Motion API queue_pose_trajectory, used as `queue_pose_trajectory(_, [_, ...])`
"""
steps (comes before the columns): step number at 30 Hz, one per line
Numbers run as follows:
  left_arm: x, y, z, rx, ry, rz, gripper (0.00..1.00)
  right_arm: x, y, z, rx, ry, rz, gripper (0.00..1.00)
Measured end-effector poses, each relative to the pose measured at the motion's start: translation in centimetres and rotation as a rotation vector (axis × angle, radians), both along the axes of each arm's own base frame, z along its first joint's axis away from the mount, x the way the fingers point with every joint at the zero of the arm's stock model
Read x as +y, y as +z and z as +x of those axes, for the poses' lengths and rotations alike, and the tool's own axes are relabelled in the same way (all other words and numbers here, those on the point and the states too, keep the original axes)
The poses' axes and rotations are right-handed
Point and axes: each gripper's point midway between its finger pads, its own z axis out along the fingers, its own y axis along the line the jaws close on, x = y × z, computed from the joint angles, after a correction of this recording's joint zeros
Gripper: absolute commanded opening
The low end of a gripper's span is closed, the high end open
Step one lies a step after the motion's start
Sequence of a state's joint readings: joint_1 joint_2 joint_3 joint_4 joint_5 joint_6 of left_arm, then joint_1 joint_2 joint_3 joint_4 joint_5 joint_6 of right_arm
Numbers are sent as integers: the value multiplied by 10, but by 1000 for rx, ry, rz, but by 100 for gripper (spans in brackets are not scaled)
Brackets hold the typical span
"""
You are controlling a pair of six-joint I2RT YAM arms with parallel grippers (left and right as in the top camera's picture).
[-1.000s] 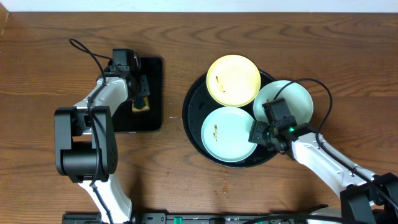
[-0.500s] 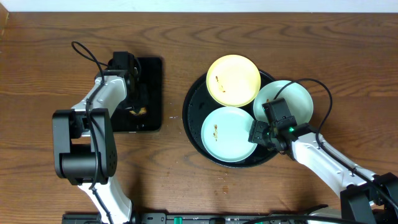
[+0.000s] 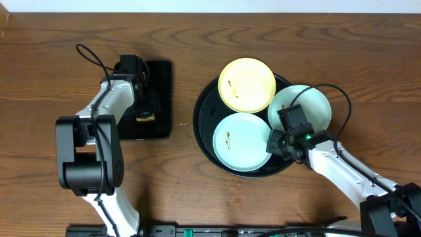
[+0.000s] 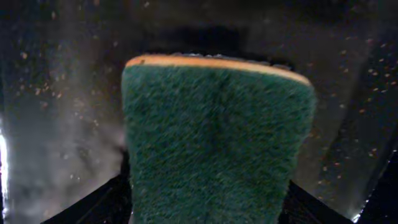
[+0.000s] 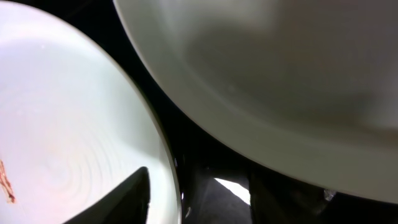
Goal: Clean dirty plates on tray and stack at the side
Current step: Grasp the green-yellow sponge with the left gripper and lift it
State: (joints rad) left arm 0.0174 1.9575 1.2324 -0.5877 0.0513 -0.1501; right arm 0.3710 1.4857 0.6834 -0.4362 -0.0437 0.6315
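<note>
The round black tray (image 3: 203, 116) holds a pale yellow plate (image 3: 247, 84) at the back, a mint plate (image 3: 240, 141) in front and a second mint plate (image 3: 314, 104) at the right. The yellow and front plates have brown smears. My right gripper (image 3: 272, 142) is open, its fingers straddling the front plate's right rim (image 5: 62, 112), under the right plate's edge (image 5: 280, 74). My left gripper (image 3: 145, 110) is part open around a green and yellow sponge (image 4: 217, 143), low over the rectangular tray.
A small rectangular black tray (image 3: 162, 82) lies left of the round tray, under my left gripper; its wet, speckled surface shows in the left wrist view (image 4: 56, 112). The rest is bare brown wooden table (image 3: 329, 39).
My left gripper and the sponge shifted a little toward the front of the rectangular tray, then held. The right gripper's fingers shifted slightly at the front plate's rim.
</note>
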Motion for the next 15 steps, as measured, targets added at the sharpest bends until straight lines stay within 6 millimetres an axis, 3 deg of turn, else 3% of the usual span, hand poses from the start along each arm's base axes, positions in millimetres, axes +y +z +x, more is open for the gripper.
queue_pose_trajectory(15, [0, 1, 4, -17, 32, -5, 74, -2, -5, -5, 8, -3, -2, 40])
